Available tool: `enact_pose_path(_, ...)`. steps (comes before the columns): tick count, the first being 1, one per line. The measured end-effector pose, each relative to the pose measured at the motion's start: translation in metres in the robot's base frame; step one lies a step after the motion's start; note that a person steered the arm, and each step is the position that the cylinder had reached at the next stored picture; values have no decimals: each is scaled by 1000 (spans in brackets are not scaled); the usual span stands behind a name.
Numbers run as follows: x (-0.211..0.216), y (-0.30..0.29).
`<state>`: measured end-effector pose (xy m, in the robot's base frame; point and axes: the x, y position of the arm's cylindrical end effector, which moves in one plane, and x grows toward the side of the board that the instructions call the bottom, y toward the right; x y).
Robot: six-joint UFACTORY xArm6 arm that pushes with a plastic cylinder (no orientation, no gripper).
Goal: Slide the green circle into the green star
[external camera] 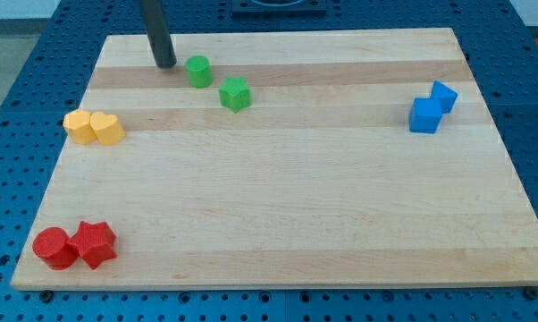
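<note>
Your rod's tip (165, 64) rests near the board's top edge, just left of the green circle (197, 71), not touching. It holds nothing. The green star (236, 93) sits just down-right of the circle.

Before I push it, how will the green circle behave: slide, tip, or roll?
The green circle is a short cylinder on its flat end, so it likely slides, not rolls. It looks squat, so tipping seems unlikely. My tip is off-centre at its left; it may veer from the green star.

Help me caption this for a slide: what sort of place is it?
Probably a robotics lab bench: a wooden board on a blue perforated table, coloured blocks, and my tip just left of the green circle.
</note>
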<state>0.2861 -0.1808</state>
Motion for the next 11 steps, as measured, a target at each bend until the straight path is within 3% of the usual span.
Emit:
enact_pose_path(2, 16, 62)
enact_pose_path(3, -20, 22)
enact_pose_path(4, -60, 36)
enact_pose_path(6, 9, 108)
enact_pose_path(8, 33, 64)
enact_pose_path(11, 189, 52)
